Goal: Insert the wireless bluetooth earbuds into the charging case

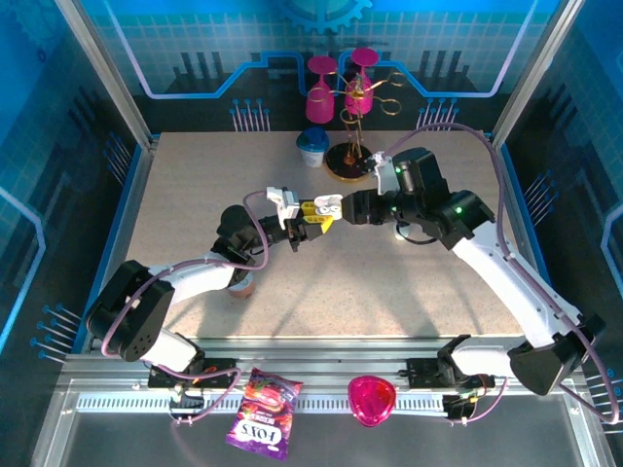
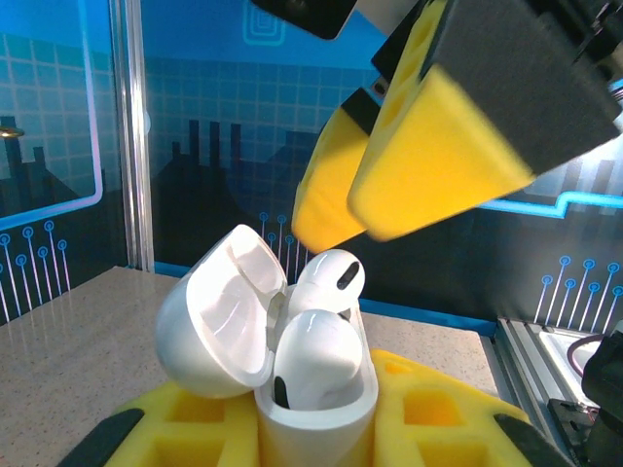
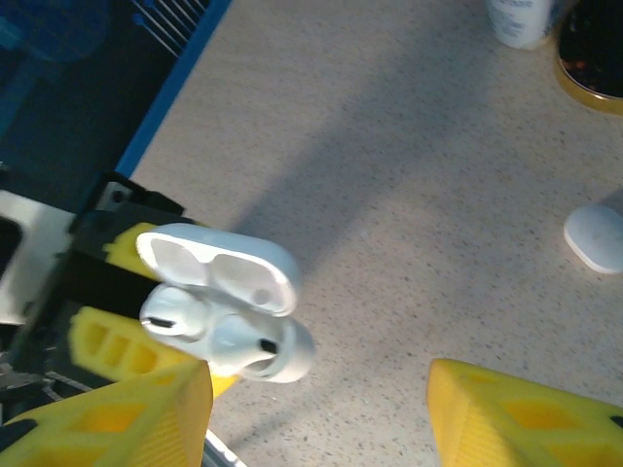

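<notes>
Earbuds (image 2: 316,362) both down in the wells of the case (image 2: 321,433), over the middle of the table (image 1: 195,243); seemingly riding a little high, so probably the seat-and-close step now. Glass stand (image 1: 348,161) at the far edge, well apart from the work. Left gripper (image 1: 308,222) clamped on the lower body of the case from both sides, opening turned upward. Right gripper (image 3: 321,418) partly open and empty, poised just above the case. Cup (image 1: 312,148) beside the stand, left of it. Spare case (image 3: 596,238) lying shut on the table, apart from the held one, on the side toward the stand. Lid (image 2: 219,321) swung fully back on its hinge, clear of both wells. For a clean finish: narrow the right gripper, lower it onto the earbuds, press lightly and straight, no sideways shove; then catch the lid from behind and fold it over until flush. Keep the left grip firm and level throughout. As for room: plenty of bare tabletop left and near, little slack between the two grippers. Back out upward or rightward, not toward the far clutter, and stay off the spare case.
</notes>
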`<action>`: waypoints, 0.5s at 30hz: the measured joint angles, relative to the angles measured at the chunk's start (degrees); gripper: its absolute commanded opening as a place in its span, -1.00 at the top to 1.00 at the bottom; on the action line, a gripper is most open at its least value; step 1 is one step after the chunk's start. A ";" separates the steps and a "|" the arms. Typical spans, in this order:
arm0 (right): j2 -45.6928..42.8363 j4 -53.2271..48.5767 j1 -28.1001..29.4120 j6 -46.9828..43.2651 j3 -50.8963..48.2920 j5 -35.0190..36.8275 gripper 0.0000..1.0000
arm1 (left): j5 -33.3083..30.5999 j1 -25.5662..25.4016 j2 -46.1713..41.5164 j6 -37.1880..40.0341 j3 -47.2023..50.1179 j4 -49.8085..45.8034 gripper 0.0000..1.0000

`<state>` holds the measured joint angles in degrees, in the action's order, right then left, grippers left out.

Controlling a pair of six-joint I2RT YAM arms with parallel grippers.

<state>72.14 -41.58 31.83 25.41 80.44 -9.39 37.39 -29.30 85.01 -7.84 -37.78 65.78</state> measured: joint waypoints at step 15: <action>2.19 0.57 1.25 -0.17 0.00 0.35 -0.30 | 0.02 0.13 0.04 -1.31 0.02 0.72 1.00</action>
<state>74.32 -41.01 33.08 25.23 80.44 -9.04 37.41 -29.17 85.06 -9.15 -37.76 66.50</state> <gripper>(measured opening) 0.651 0.221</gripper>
